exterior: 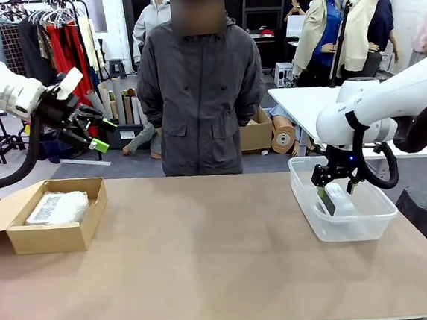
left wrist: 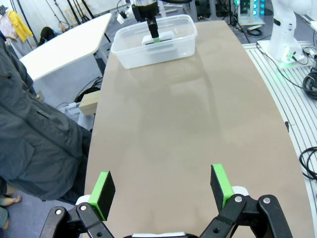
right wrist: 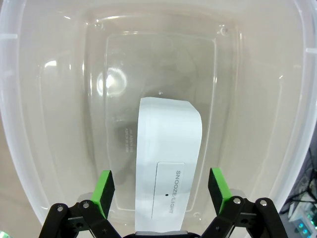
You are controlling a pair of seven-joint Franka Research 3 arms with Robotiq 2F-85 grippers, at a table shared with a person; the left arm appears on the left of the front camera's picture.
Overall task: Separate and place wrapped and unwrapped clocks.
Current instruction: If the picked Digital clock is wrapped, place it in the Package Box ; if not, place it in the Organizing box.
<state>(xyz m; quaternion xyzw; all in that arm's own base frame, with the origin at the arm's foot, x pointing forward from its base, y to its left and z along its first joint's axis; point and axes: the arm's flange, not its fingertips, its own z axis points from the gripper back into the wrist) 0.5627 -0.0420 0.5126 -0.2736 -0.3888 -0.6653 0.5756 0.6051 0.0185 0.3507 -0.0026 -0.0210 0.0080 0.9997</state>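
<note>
The bare clock (right wrist: 168, 168) is seen lying in the tub (right wrist: 29, 163) between the spread fingers of the right gripper (right wrist: 161, 186), ungrasped.

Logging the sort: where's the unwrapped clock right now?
The unwrapped clock lies inside the clear tub on the table's right side, between the right gripper's open fingers.

Both arms wear glossy white rounded shells with black cable looping near the wrists. Each black pincer, left pincer (left wrist: 163, 191) and right pincer (right wrist: 159, 194), carries green pads on linkages fastened with silver screws.
</note>
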